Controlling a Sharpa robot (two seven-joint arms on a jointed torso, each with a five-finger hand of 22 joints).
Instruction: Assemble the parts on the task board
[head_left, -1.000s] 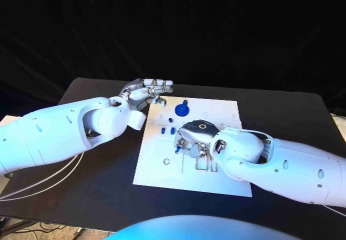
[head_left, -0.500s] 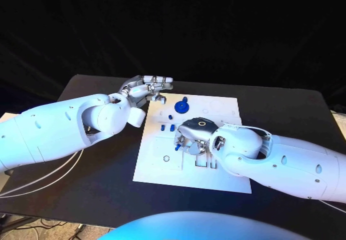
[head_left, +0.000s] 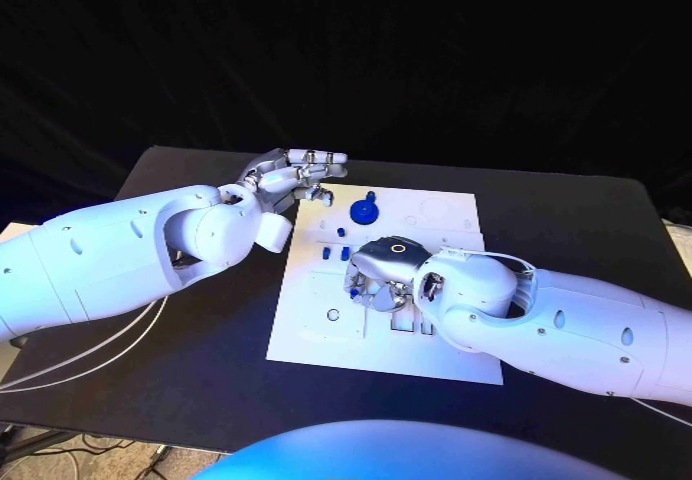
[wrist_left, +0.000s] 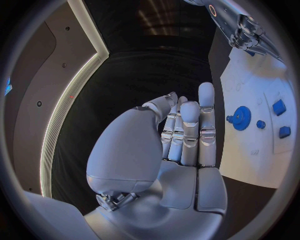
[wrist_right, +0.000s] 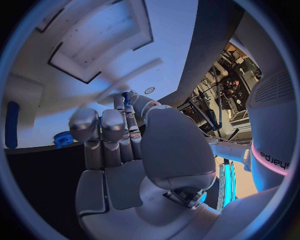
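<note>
The white task board lies in the middle of the black table. My right hand rests over the board's centre, pinching a small blue part between thumb and fingertip; the part's tip pokes out below the fingers. A blue gear sits near the board's far edge, with two small blue blocks and a blue peg between it and my right hand. My left hand hovers beside the board's far left corner, fingers stretched out side by side and holding nothing. The left wrist view has the gear beside those fingers.
Rectangular recesses and slots are cut into the board close to my right hand. Bare black table surrounds the board on all sides. A loose white cable hangs off the table's left edge under my left arm.
My right hand has crept a little toward the board's far left, still pinching the small blue part. My left hand stays by the far left corner.
</note>
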